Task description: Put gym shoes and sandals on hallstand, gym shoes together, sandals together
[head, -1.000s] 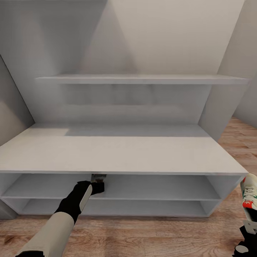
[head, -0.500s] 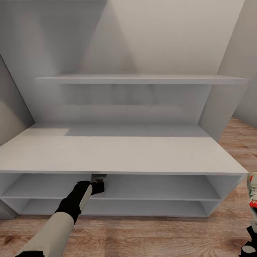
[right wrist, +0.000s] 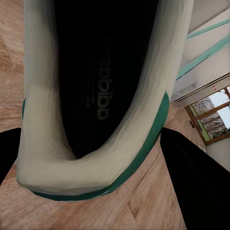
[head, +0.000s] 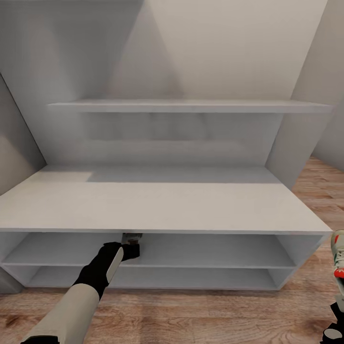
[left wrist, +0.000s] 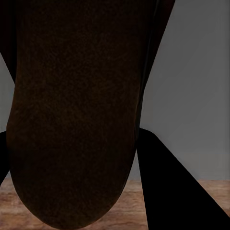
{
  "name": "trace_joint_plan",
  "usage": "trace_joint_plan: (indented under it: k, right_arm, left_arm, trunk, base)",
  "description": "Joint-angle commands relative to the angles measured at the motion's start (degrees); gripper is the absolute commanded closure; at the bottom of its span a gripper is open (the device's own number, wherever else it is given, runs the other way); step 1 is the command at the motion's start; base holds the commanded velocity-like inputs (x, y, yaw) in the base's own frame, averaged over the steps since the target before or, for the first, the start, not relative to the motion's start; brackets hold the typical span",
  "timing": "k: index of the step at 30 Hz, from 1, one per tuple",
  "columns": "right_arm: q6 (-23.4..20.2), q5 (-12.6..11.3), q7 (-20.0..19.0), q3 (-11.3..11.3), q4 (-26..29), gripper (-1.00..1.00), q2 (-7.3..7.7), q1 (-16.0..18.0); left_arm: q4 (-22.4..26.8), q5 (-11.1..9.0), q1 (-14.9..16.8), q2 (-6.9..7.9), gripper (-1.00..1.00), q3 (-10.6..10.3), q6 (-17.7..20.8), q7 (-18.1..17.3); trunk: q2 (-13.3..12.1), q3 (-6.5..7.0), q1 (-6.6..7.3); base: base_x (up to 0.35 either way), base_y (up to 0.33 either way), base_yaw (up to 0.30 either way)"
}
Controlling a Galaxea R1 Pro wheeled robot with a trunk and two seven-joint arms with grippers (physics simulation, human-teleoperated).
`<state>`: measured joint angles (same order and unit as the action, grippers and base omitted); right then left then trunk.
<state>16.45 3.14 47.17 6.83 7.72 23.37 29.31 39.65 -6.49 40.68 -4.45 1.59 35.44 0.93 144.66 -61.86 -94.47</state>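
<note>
The hallstand [head: 157,205] stands in front of me, pale grey-white, with two long open shelves under its top and a floating shelf above. My left gripper [head: 132,237] reaches into the upper open shelf, just under the top board. In the left wrist view a dark brown sandal [left wrist: 76,120] lies between the black fingers [left wrist: 165,184], so that gripper is shut on it. At the head view's right edge my right gripper [head: 338,292] holds a white gym shoe [head: 338,251] with green trim and a red patch. The gym shoe [right wrist: 96,96] shows its black insole between the right fingers [right wrist: 196,177].
The wood-grain corridor floor [head: 191,315] runs in front of the hallstand and past its right end. Grey walls close in behind and at both sides. The lower open shelf [head: 157,277] sits just above the floor.
My right gripper with the gym shoe has slid right, so less of the shoe shows at the picture's edge. The left arm has not moved.
</note>
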Motion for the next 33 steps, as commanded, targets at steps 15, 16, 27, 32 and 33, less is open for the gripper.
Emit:
trace_joint_plan:
  k: [15, 16, 27, 32, 33]
  right_arm:
    - [0.1, 0.0, 0.3, 0.3, -0.1, 1.00, 0.00, 0.0]
    - [0.1, 0.0, 0.3, 0.3, -0.1, 1.00, 0.00, 0.0]
    - [0.1, 0.0, 0.3, 0.4, -0.1, 1.00, -0.05, 0.0]
    - [0.0, 0.0, 0.3, 0.4, -0.1, 1.00, -0.07, 0.0]
    - [0.1, 0.0, 0.3, 0.5, -0.1, 1.00, -0.07, 0.0]
  left_arm:
    - [0.0, -0.3, 0.0, -0.04, 1.00, 0.2, 0.3, -0.1]
    - [0.0, -0.3, 0.0, -0.04, 1.00, 0.2, 0.3, -0.1]
    - [0.0, -0.3, 0.0, -0.04, 1.00, 0.2, 0.3, -0.1]
    - [0.0, -0.3, 0.0, -0.04, 1.00, 0.2, 0.3, -0.1]
    - [0.0, -0.3, 0.0, -0.04, 1.00, 0.2, 0.3, -0.1]
  trunk:
    - [0.0, -0.05, 0.01]
    - [0.0, -0.05, 0.01]
    - [0.0, -0.05, 0.01]
    - [0.0, -0.05, 0.01]
    - [0.0, -0.05, 0.01]
  base:
    - [0.000, 0.000, 0.000]
    - [0.000, 0.000, 0.000]
    - [0.000, 0.000, 0.000]
    - [0.000, 0.000, 0.000]
    - [0.000, 0.000, 0.000]
